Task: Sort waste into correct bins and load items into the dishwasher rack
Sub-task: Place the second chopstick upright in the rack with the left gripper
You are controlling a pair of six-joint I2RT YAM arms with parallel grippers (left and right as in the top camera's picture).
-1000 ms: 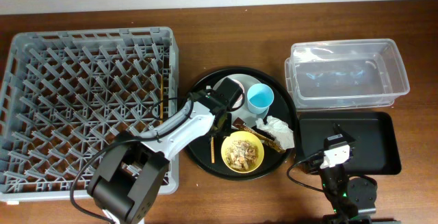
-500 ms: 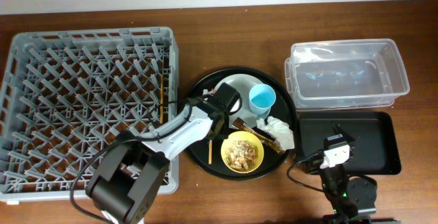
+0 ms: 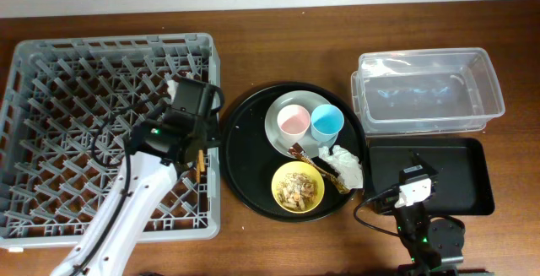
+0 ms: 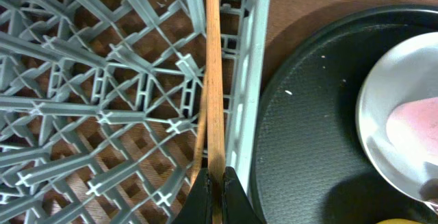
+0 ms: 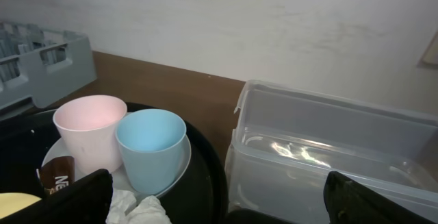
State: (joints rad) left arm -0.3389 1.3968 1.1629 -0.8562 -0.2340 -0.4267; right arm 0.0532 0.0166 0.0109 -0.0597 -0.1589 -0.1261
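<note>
My left gripper (image 3: 200,159) is shut on a wooden chopstick (image 4: 213,80) just inside the right wall of the grey dishwasher rack (image 3: 93,132). A second chopstick (image 4: 200,138) lies in the rack beside it. The pink cup (image 3: 293,122) and blue cup (image 3: 326,122) stand on the grey-green plate (image 3: 277,141). The yellow bowl (image 3: 280,177) holds food scraps (image 3: 298,188). The wrapper (image 3: 308,159) and white napkin (image 3: 342,163) lie next to it. My right gripper (image 5: 219,200) is open and empty, above the near end of the shallow black tray (image 3: 460,175).
The plate, bowl and waste sit on a large round black tray (image 3: 245,158) right of the rack. The clear tub (image 3: 426,111) stands at the back right, behind the shallow black tray. The right wrist view shows the tub (image 5: 328,155) close ahead.
My left gripper has moved left from the round tray to the rack's right edge, carrying the chopstick. The pink cup is now uncovered. The right arm has not moved.
</note>
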